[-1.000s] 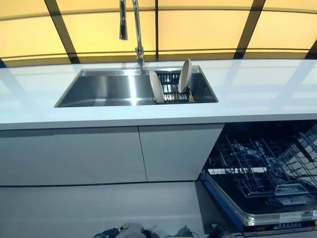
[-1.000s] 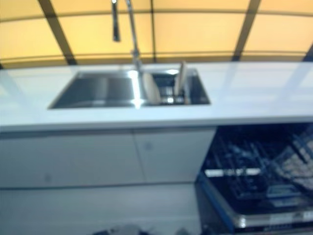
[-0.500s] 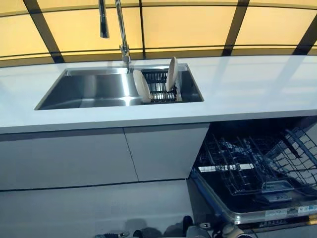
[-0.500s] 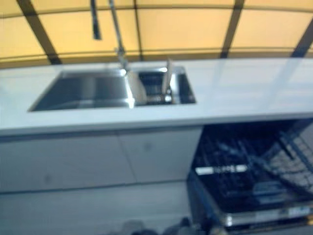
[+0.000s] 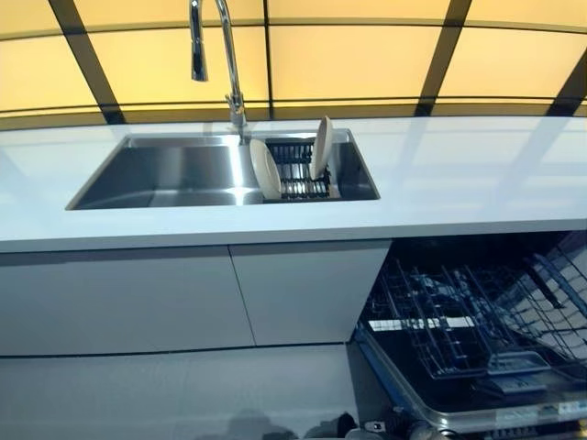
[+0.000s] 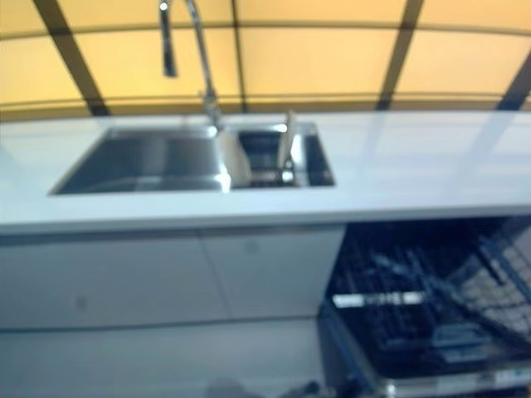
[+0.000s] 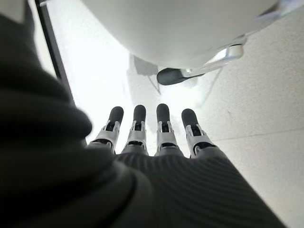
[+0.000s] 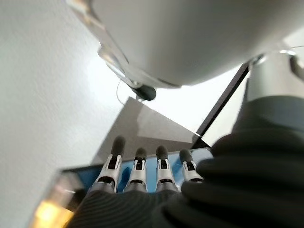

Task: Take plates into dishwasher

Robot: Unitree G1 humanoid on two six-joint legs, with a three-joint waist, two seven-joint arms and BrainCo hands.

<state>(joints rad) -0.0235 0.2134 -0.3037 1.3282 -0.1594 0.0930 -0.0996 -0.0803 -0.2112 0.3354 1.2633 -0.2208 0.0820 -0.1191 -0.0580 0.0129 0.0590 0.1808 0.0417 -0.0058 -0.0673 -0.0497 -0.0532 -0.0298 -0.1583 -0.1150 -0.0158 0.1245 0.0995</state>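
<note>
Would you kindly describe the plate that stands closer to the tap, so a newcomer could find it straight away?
Start at the steel sink set in the white counter; at its right end sits a dark dish rack. Two pale plates stand on edge in it. The wanted plate is the left one, just below the tap, leaning at the rack's left side, while the other plate stands taller on the right.

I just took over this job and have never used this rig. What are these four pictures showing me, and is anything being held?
The two wide pictures come from the robot's head camera, looking down at a white counter. In the sink a dark rack holds two plates on edge. The dishwasher stands open at lower right, its rack pulled out. The other two pictures come from wrist cameras. The left robot hand and the right robot hand both hang with straight fingers, pointing at the floor. Neither holds anything.
</note>
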